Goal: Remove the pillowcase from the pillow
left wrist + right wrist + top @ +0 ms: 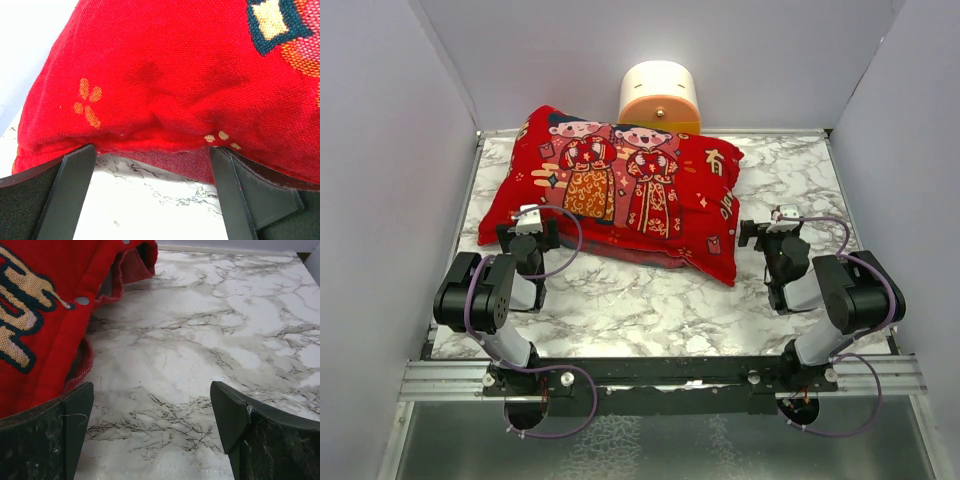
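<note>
**Pillowcase (620, 185) still on, jaws spread on both sides**

The left gripper (528, 228) gapes at the pillowcase's near-left edge. The stuffed red cover lies on the marble table (650, 300). The right gripper (772, 228) is spread and empty, just right of its snap-buttoned end.

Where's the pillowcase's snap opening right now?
The snap opening runs along the right end of the pillowcase in the top view, just left of the right gripper.

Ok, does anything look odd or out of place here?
Nothing spilled or damaged. The pillowcase lies askew on the table, and its right edge gapes between the snaps, lining curled outward.
</note>
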Robot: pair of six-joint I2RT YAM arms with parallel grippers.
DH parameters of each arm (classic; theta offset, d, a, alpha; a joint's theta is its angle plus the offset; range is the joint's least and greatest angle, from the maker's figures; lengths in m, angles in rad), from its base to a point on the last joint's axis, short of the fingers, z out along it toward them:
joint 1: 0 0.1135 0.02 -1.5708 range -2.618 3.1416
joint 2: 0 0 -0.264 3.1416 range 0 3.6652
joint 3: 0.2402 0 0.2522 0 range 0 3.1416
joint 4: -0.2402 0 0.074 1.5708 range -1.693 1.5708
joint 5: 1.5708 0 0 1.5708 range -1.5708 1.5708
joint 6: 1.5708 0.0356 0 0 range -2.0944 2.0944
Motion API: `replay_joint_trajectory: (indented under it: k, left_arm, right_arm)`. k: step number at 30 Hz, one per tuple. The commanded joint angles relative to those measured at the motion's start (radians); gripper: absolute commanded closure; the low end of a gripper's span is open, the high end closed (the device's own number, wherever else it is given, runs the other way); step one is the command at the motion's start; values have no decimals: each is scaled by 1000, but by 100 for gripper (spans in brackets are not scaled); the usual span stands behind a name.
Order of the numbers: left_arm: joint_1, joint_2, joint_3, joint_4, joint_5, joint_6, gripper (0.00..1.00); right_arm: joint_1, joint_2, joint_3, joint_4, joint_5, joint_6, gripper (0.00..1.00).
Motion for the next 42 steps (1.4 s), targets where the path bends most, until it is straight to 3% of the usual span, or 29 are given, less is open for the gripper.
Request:
replay_joint_trajectory:
  k: [1, 13, 15, 17, 19, 21, 24, 26, 27, 31, 34, 38, 42]
  left_arm:
    - [6, 3, -5, 35, 9, -3, 1]
    - [16, -19, -1, 13, 8, -13, 1]
    - [40, -90, 47, -150, 30, -40, 1]
    - [69, -168, 173, -464, 99, -10, 1]
    - [94, -208, 321, -754, 155, 35, 1]
    - [137, -246, 433, -929, 258, 68, 1]
    - [201, -307, 530, -1118, 443, 150, 1]
    - [220, -337, 593, -1243, 547, 212, 1]
    - [224, -347, 621, -1298, 582, 248, 1]
    - [228, -359, 712, -1507, 647, 353, 2]
    - [229, -356, 752, -1564, 631, 402, 2]
    - [250, -312, 823, -1592, 605, 448, 2]
    - [295, -180, 950, -1655, 575, 512, 2]
  right_arm:
    - [4, 0, 1, 33, -11, -5, 0]
    - [4, -10, 4, 25, 18, 3, 0]
    - [4, -55, 4, -38, 56, 34, 0]
    - [7, -87, -10, -7, 60, 8, 0]
    - [8, -203, 63, -256, 169, 74, 0]
    - [6, -289, 188, -558, 345, 204, 0]
    - [-1, -368, 288, -752, 386, 325, 0]
    - [-6, -415, 343, -936, 438, 623, 0]
    - [-22, -436, 356, -973, 354, 674, 0]
    - [-29, -469, 367, -934, -10, 596, 0]
    - [70, -453, 424, -1040, -65, 520, 0]
    - [323, -446, 476, -1143, 87, 408, 0]
    - [486, -460, 478, -1215, 202, 405, 0]
